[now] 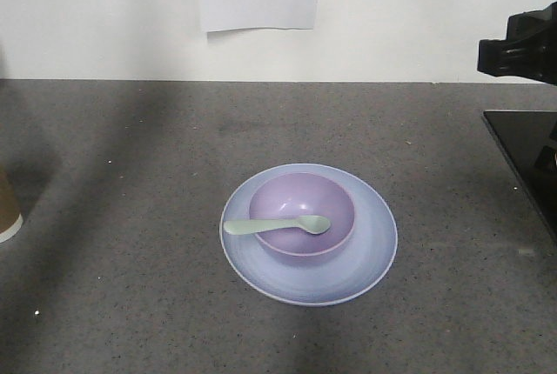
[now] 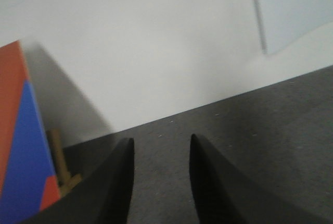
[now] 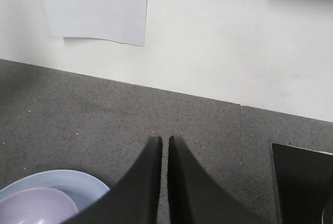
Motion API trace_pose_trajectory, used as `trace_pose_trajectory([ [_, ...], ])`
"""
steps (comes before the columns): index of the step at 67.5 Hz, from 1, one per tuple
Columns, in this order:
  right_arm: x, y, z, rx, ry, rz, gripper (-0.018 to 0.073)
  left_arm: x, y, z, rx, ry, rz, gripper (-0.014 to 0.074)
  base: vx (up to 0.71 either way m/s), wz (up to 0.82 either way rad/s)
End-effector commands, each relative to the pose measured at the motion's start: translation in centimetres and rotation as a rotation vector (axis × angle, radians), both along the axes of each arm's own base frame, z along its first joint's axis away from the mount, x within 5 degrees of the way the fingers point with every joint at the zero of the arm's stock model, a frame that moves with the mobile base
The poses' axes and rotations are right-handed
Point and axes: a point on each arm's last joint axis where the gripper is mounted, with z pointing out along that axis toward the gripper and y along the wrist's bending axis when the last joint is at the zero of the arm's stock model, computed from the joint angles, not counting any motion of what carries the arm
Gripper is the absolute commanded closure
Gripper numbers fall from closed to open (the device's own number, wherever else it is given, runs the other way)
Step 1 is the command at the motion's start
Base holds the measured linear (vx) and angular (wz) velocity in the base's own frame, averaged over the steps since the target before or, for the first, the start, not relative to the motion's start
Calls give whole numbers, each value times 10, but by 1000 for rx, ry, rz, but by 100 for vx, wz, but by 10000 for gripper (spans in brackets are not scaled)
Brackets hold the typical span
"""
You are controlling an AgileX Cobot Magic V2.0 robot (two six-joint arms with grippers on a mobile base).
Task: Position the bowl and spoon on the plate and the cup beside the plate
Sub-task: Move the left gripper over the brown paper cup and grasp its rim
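We see a speckled grey bench [image 1: 130, 174]. At its centre lies the round, pale blue plastic plate [image 1: 370, 257], with the smooth matte lavender bowl [image 1: 300, 200] seated on it. The brown paper cup [image 1: 7, 210] stands well apart at the left edge, so we judge that moving it is the step in hand. For that, our left hand [image 2: 161, 139], fingers spread and empty, must reach it. The mint spoon [image 1: 277, 226] lies in the bowl, handle over its rim. Our right hand [image 3: 164, 138] is pressed together, empty.

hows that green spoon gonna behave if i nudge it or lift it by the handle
The spoon looks like small moulded plastic, so it is probably light and stiff. It rests in the bowl with its handle overhanging the rim, so a nudge would likely pivot or slide it onto the plate. Its smooth surface may be slippery.
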Motion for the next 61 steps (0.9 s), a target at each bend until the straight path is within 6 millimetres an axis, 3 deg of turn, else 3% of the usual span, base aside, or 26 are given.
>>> trace_pose_trajectory([
  [1,-3,-1,19,16,-119,14,571,-11,30,18,-51,-74,90,331,0,0],
  [10,-3,-2,18,19,-110,10,570,-1,59,-2,-70,66,192,327,0,0],
  [19,-3,-2,18,18,-105,8,570,12,74,-21,-72,182,202,293,0,0],
  [33,-4,-4,15,1,-73,-8,570,33,90,-71,-100,342,237,133,0,0],
  [45,-5,-5,12,-8,-44,-21,570,33,102,-110,-104,491,267,22,0,0],
  [61,-4,-5,13,-8,-45,-20,570,28,116,-121,-208,544,283,17,0,0],
])
